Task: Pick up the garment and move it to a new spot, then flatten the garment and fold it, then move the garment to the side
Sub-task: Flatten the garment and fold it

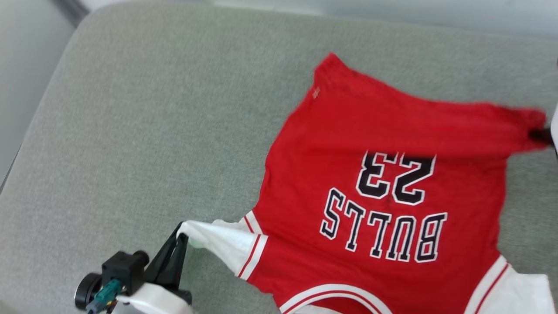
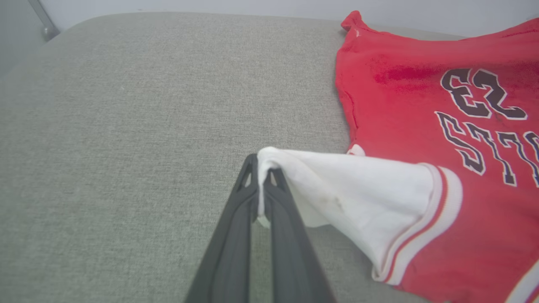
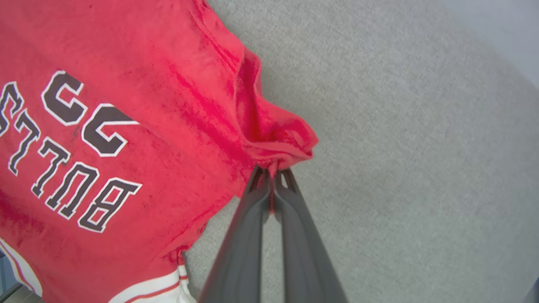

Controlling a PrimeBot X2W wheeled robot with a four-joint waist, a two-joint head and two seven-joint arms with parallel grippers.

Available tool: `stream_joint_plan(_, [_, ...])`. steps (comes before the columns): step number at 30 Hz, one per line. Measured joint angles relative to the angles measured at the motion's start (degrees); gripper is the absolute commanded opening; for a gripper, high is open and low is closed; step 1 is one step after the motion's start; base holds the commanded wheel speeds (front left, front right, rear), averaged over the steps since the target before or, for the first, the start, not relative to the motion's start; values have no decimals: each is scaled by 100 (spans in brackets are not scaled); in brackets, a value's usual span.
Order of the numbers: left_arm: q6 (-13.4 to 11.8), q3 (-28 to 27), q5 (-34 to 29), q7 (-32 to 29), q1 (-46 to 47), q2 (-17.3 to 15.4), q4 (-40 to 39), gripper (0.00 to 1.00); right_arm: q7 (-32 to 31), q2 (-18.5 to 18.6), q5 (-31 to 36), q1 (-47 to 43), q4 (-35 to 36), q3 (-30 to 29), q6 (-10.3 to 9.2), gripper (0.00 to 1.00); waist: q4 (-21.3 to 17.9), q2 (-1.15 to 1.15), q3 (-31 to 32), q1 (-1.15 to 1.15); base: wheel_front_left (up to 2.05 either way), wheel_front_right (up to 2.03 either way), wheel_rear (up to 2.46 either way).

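The garment is a red T-shirt with white sleeves and black "BULLS 23" lettering, spread across the right half of the grey cushion with its neckline toward me. My left gripper is shut on the tip of its white sleeve, pulling it out to the left; the closed fingers pinch the cloth. My right gripper is shut on the red hem corner at the far right, and in the head view that gripper sits at the right edge.
The grey fabric cushion carries the shirt, with open room on its left half. Its rounded far edge meets a pale wall. A dark bar runs at the far left corner.
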State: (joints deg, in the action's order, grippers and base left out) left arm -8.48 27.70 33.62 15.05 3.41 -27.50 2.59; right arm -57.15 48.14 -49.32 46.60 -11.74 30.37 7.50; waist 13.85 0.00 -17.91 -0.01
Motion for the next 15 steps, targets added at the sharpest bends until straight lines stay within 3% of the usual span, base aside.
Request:
stream_joint_plan(8, [-129,-148,143,1,-556,-182,-19,0,571,805,-556,-2134,784,-193,0,0,-416,0,639,0,0,0,0])
stream_joint_plan(15, [-207,-203,209,1,-775,-267,-47,0,1003,1027,-762,-4016,972,-414,0,0,-727,0,945,0,0,0,0])
